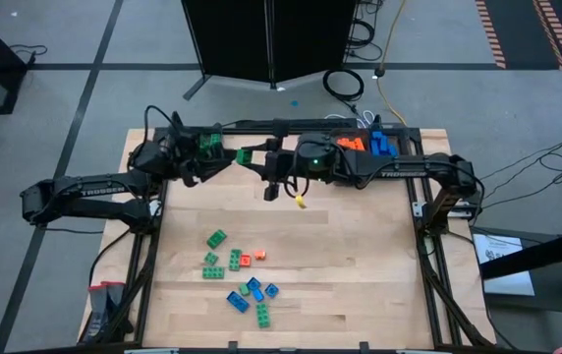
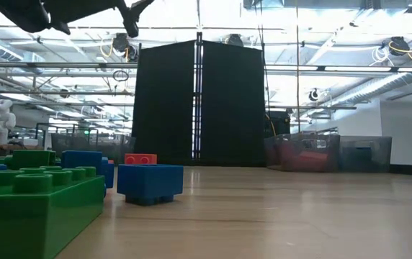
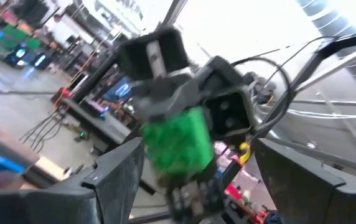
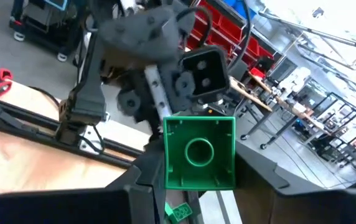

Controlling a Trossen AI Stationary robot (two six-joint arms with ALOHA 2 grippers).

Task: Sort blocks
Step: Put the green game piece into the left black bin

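While both arms are raised near the worktop's far edge, the left gripper (image 1: 224, 157) sits left of centre, facing the right one. Its fingers (image 3: 119, 168) stand spread apart, empty, on either side of the green block (image 4: 200, 152) that the right arm presents. The right gripper (image 1: 253, 157), just beside it, is clamped on that block; the right wrist view shows the block's hollow underside square between the dark fingers (image 4: 252, 171).

Step in hand, as judged: a mid-air handover of the green block from right to left, probably bound for the green pile (image 1: 210, 143) at the far edge. To do it well, the left gripper should centre its fingers on the block's flat sides, close firmly, and only then should the right release; the left wrist view is blurred, so alignment cannot be confirmed.

Loose blocks (image 1: 239, 277) in green, orange and blue lie in a cluster near the worktop's (image 1: 360, 265) near edge, left of centre. Orange blocks (image 1: 351, 143) and blue blocks (image 1: 381, 143) are gathered toward the far right corner. A small yellow piece (image 1: 301, 204) hangs below the right arm; what it is cannot be told.
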